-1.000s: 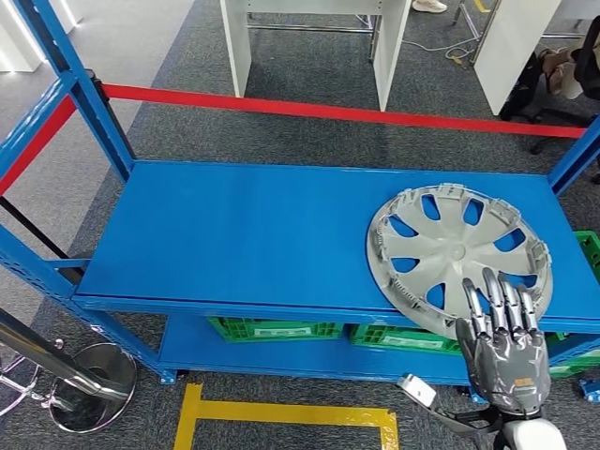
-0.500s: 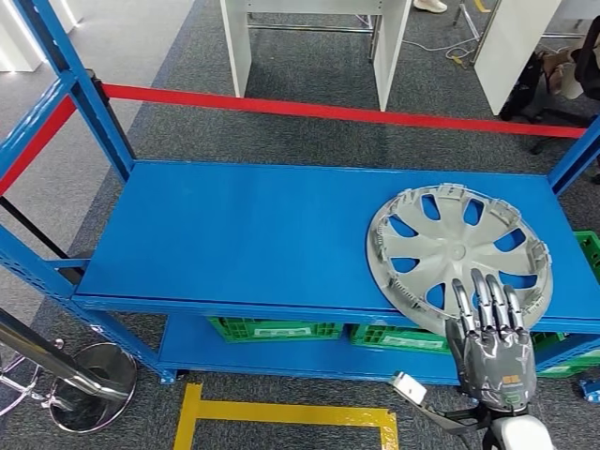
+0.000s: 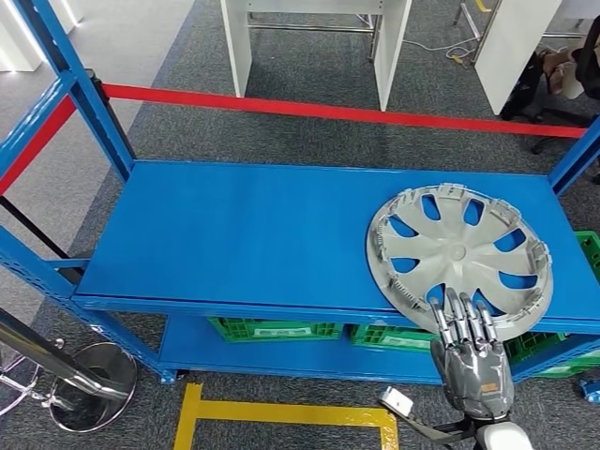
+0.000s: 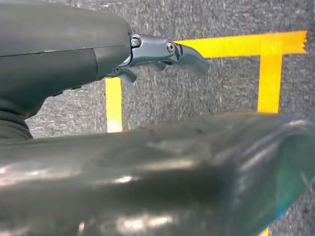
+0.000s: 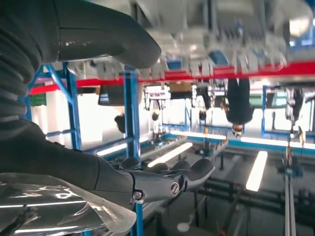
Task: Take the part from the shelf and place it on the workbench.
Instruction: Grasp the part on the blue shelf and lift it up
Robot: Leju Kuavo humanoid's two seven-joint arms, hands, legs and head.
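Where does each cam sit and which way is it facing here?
Head: high on the body, looking forward and down at the blue shelf and hubcap; right hand at the hubcap's near rim.
Left wrist: behind the left hand, facing carpet and yellow tape.
Right wrist: behind the right hand, inverted, facing the hall.
Shared: hubcap's rim, head and right wrist.

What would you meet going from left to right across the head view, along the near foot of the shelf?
Chrome round stool base → yellow floor tape → right hand at the near rim of the silver wheel cover.
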